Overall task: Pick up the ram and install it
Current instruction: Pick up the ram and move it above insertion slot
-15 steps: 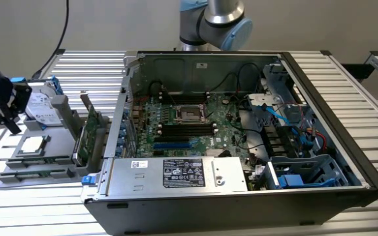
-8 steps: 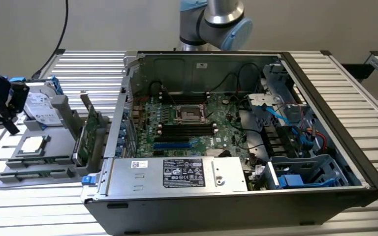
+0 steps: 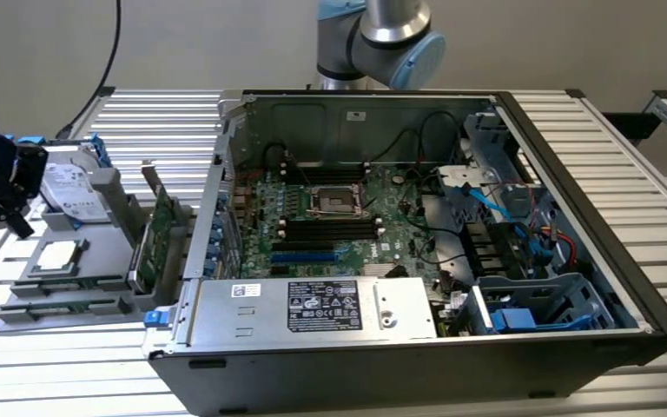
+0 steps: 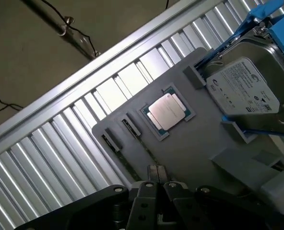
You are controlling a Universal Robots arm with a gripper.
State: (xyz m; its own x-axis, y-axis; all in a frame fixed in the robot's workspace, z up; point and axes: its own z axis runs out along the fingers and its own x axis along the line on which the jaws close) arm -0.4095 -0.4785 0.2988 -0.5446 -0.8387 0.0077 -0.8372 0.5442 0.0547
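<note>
**A:** Exterior view first. Where does everything stand?

**B:** The arm point(image 3: 386, 35) stands beyond the open computer case point(image 3: 426, 369). The gripper point(image 3: 15, 224) hangs at the exterior view's left, above the outer end of the grey tray point(image 3: 15, 320) on the slatted worktop point(image 3: 611, 130).

**A:** And the ram?

**B:** As far as I can make out, the ram point(image 3: 67, 283) is the dark strip lying in a long holder near the tray's front edge, well apart from the case (a second holder just in front of it looks much the same). Behind it lie the processor chip point(image 3: 56, 254) and the hard drive point(image 3: 69, 187). A green expansion card point(image 3: 162, 230) stands upright between tray and case.

**A:** Inside the case?

**B:** The motherboard point(image 3: 346, 204) lies flat, with its black memory slots point(image 3: 327, 230) beside the processor socket. The gripper is well apart from them.

**A:** Now the wrist view.

**B:** It looks down on the grey tray point(image 4: 190, 143) and the worktop point(image 4: 60, 158). The gripper point(image 4: 155, 175) hovers over the tray, its fingertips in line with one of the long holders, near the processor chip point(image 4: 167, 111). Its fingers point(image 4: 146, 194) are pressed together, with nothing visible between them. The hard drive point(image 4: 245, 91) sits beyond the chip. Two short dark holder ends point(image 4: 131, 127) show near the tray's corner, but I cannot tell from here whether a stick sits in them.
</note>
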